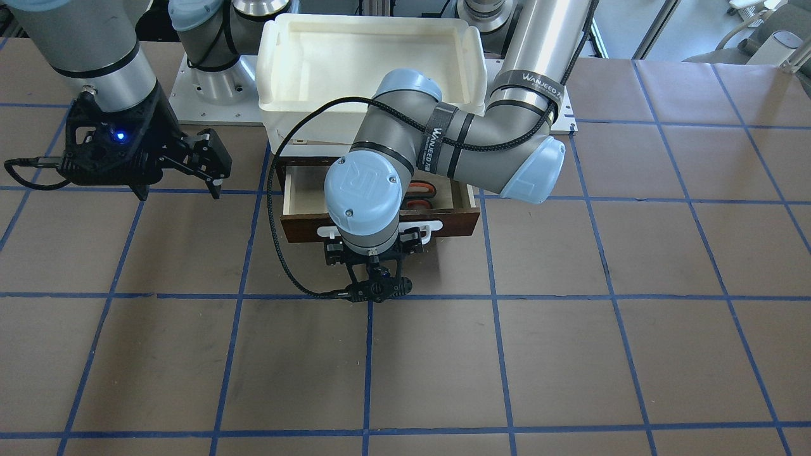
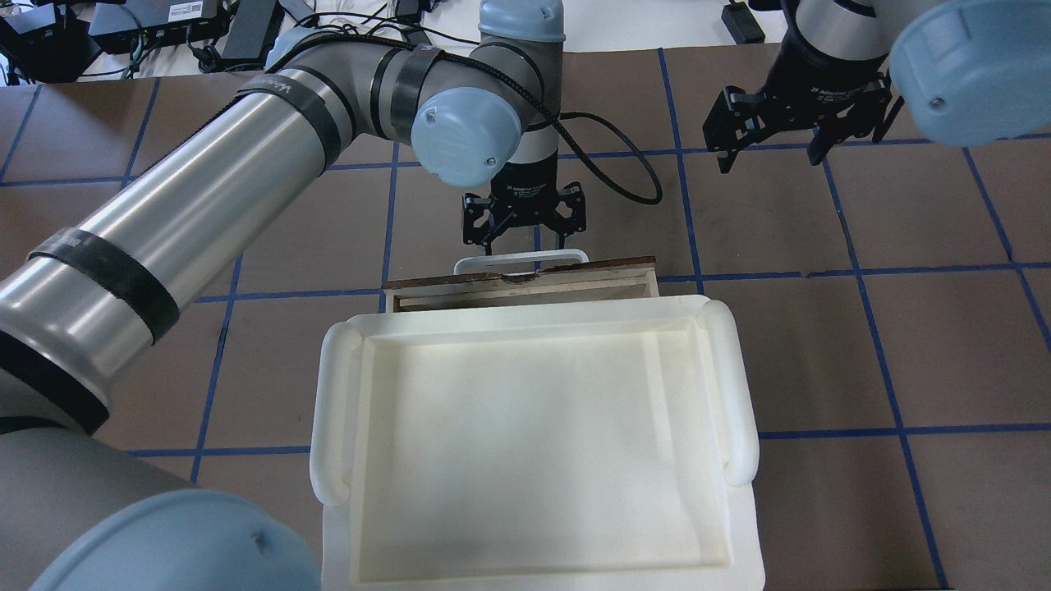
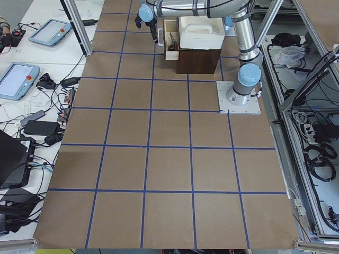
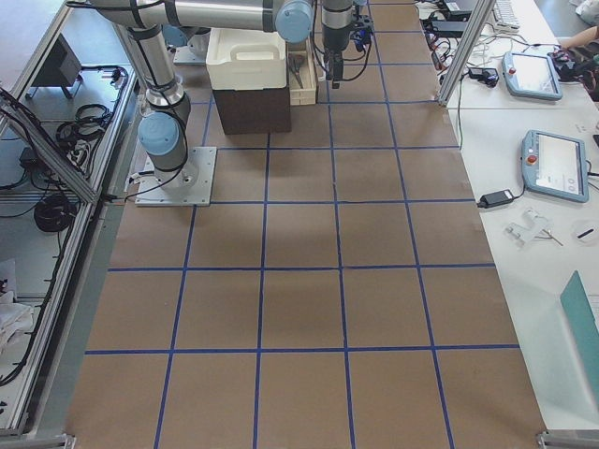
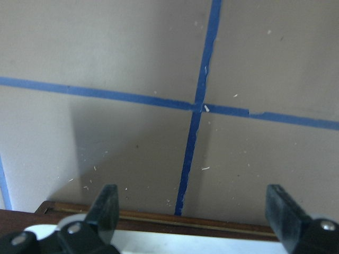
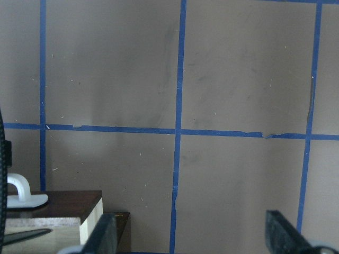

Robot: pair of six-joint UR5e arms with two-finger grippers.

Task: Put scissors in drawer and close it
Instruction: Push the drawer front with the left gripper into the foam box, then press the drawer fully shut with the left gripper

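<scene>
Across a brown table (image 1: 570, 354) taped in blue squares, flanked by benches (image 4: 496, 140) of tablets (image 4: 560, 165), the scissors (image 1: 423, 189) lie in the part-open drawer (image 1: 298, 229). Left gripper (image 2: 524, 245) hangs spread at its handle (image 1: 433, 227); right gripper (image 2: 772, 156) hovers open.

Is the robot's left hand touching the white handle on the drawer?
Cannot tell. In the left wrist view the open left gripper hangs right over the white handle, but no view shows contact or a gap plainly.

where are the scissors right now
In the front-facing view the scissors lie inside the open drawer, right of its middle, partly hidden under the left arm's wrist, behind the white handle.
</scene>
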